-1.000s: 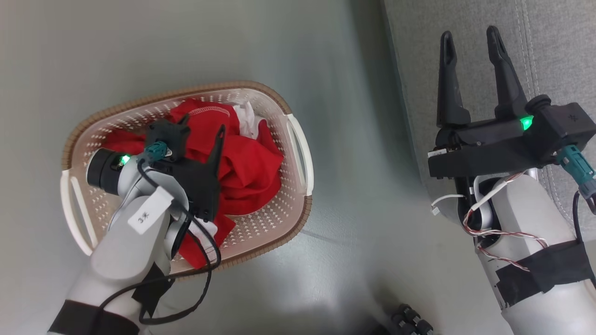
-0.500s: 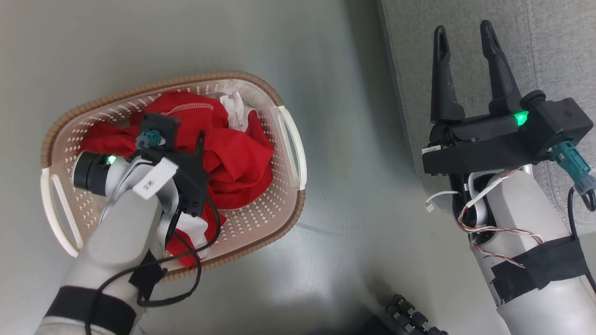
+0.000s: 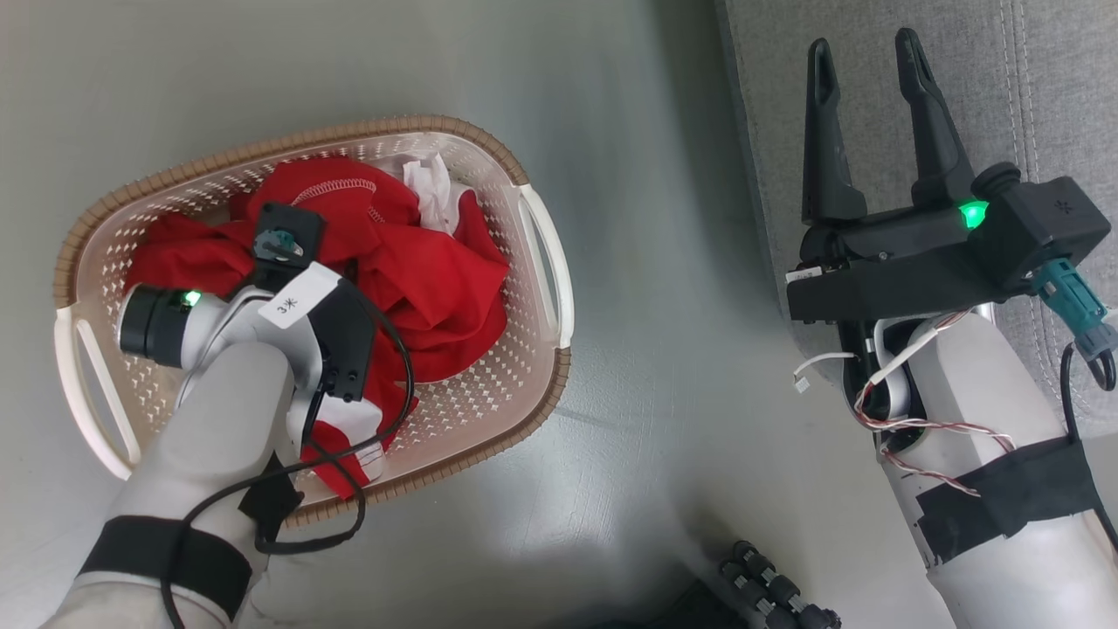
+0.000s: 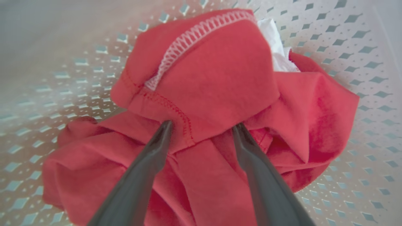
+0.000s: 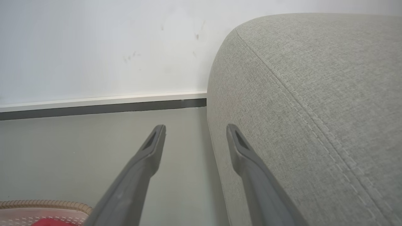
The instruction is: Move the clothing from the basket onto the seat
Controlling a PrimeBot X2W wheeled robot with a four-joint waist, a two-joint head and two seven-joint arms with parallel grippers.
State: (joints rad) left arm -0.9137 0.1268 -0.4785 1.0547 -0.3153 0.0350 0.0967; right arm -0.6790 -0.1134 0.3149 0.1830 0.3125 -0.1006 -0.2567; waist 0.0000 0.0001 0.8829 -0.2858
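Clothing (image 3: 445, 288) piled in basket (image 3: 489, 406); floor (image 3: 664, 306) between basket, seat (image 3: 1057, 87); wall (image 5: 94, 47) behind.

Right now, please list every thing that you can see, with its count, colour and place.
floor: one, grey-green, across the middle
sofa: one, light grey, on the right
basket: one, cream with brown rim, on the floor, left of the sofa
jersey: one, red and white, crumpled in the basket
wall: one, white, beyond the floor
baseboard: one, white, along the wall's foot
ribbed parts: several, black, low in the head view; kind unclear
left claw: one, dark, open, tips on the jersey
right claw: one, dark, open, empty, by the sofa's edge
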